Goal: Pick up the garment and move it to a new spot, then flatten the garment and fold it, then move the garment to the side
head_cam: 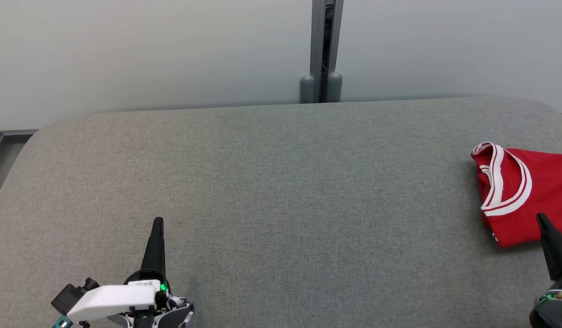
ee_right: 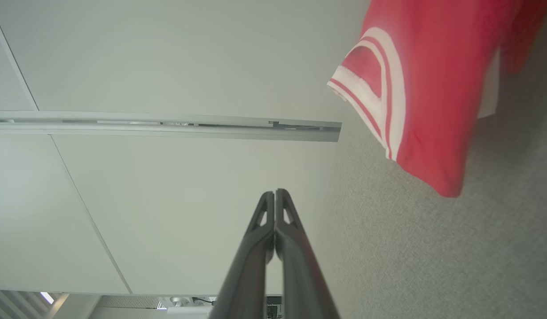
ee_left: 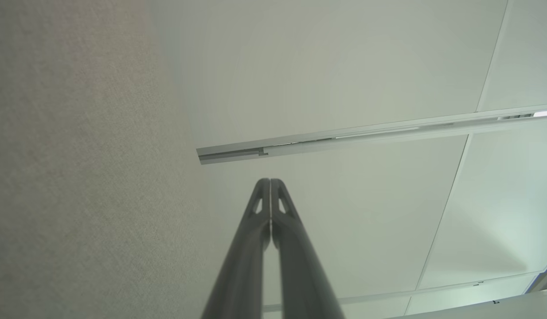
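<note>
Folded red garment [head_cam: 547,187] lies at three o'clock on the grey counter [head_cam: 281,205], apparently already set aside. Left claw [head_cam: 157,225] and right claw [head_cam: 543,222] are both clenched and empty; little seems left.

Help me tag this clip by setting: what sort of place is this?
Probably a lab or office test room, not a home: a wide grey fabric-covered table, plain pale partition panels joined by a grey metal post, and a red jersey lying near its right edge.
</note>
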{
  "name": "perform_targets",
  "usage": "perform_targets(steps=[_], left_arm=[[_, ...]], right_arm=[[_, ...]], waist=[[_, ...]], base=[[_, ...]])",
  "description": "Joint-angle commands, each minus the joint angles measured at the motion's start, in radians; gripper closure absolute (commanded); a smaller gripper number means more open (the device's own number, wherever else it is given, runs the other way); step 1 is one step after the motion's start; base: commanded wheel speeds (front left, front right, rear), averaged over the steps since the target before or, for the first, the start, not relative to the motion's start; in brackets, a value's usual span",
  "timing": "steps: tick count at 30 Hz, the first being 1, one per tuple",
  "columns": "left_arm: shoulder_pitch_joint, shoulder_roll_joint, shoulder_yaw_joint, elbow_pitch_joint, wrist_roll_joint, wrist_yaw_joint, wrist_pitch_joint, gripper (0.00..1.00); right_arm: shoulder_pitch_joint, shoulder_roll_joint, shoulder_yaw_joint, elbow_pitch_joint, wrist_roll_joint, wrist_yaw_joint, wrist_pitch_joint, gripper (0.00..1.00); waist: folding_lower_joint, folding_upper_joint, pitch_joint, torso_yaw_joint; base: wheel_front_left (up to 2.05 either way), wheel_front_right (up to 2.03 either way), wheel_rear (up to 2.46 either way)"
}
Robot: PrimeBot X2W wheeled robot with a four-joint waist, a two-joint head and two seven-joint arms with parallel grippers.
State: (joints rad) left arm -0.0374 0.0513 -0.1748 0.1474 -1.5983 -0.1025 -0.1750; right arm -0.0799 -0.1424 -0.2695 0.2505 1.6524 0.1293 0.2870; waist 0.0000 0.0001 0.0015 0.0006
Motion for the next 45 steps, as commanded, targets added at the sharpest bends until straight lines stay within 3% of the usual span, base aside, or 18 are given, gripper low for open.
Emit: perform_targets(steps=[1, 45], left_arm=[[-0.017, 0.001, 0.001, -0.003, -0.016, -0.005, 0.005, 1.00], [-0.016, -0.001, 0.001, -0.003, -0.036, -0.009, 0.005, 1.00]], right_arm=[[-0.011, -0.009, -0.005, 0.006, 0.024, 0.002, 0.010, 1.00], [-0.015, -0.001, -0.019, 0.010, 0.031, 0.002, 0.023, 1.00]], waist=[[0.0000, -0.0001, 0.000, 0.000], [0.0000, -0.0001, -0.001, -0.001]], base=[[0.00, 0.00, 0.00], [0.00, 0.00, 0.00]])
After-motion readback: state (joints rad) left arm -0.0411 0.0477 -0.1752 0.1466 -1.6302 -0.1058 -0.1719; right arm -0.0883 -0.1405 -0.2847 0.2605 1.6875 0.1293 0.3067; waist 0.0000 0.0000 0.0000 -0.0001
